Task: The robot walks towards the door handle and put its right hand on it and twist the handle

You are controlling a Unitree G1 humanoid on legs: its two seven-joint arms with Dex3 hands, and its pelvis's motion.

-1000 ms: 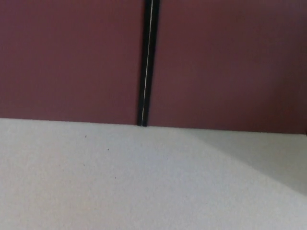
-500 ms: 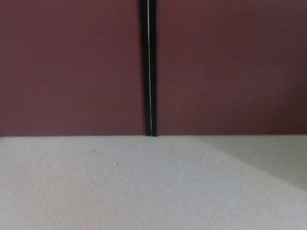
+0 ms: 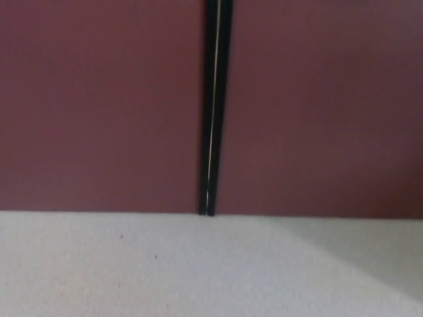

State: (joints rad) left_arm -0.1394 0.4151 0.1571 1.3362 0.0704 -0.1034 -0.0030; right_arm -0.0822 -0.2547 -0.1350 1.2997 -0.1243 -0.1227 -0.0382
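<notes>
Dark maroon panels fill the upper two thirds of the head view: a left door leaf (image 3: 99,105) and a right door leaf (image 3: 324,105), both plain and matte. Between them runs a narrow black seam (image 3: 213,105), slightly tilted, with its top end leaning toward picture right and its foot meeting the floor just left of centre. A thin pale line runs down the middle of the seam along most of its length.

Below the doors lies a pale grey floor (image 3: 132,271) with a fine speckled texture. The join between doors and floor is a nearly level line across the frame. Two small dark specks (image 3: 121,236) sit on the floor left of centre, near the door base and well apart from the seam. A darker wedge of shadow (image 3: 370,254) crosses the floor at lower right, widening toward the right edge.

The door handle named in the task does not appear; only the lower part of the doors is framed. Neither the left hand nor the right hand shows, so the state of their fingers cannot be told. The picture is soft, and finer surface detail is not legible.
</notes>
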